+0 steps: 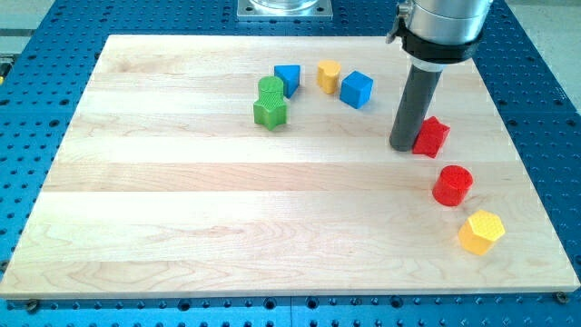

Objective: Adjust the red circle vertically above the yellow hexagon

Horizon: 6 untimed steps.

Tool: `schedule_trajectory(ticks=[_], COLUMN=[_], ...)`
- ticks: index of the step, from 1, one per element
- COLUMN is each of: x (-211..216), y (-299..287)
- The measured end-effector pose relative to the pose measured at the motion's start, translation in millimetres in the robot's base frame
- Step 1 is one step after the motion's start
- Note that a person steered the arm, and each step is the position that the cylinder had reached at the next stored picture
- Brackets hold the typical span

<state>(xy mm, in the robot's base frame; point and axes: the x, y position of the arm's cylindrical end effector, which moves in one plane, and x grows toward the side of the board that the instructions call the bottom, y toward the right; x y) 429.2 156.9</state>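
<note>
The red circle (452, 185) lies on the wooden board at the view's right. The yellow hexagon (481, 232) lies just below and to the right of it, a small gap apart. My tip (403, 145) stands above and to the left of the red circle, touching or nearly touching the left side of another red block (432, 136), whose shape I cannot make out exactly.
A green circle (270, 87) and a green star-like block (270, 113) sit together at the top middle. A blue block (288, 78), a small yellow block (329, 75) and a blue cube (357, 88) lie to their right. The board's right edge (536, 173) is near the yellow hexagon.
</note>
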Motion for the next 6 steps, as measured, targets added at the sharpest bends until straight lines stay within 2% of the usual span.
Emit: schedule_trajectory(ticks=[1, 2, 3, 4, 6], x=[-1, 9, 61, 78, 79], y=[11, -30, -45, -6, 10])
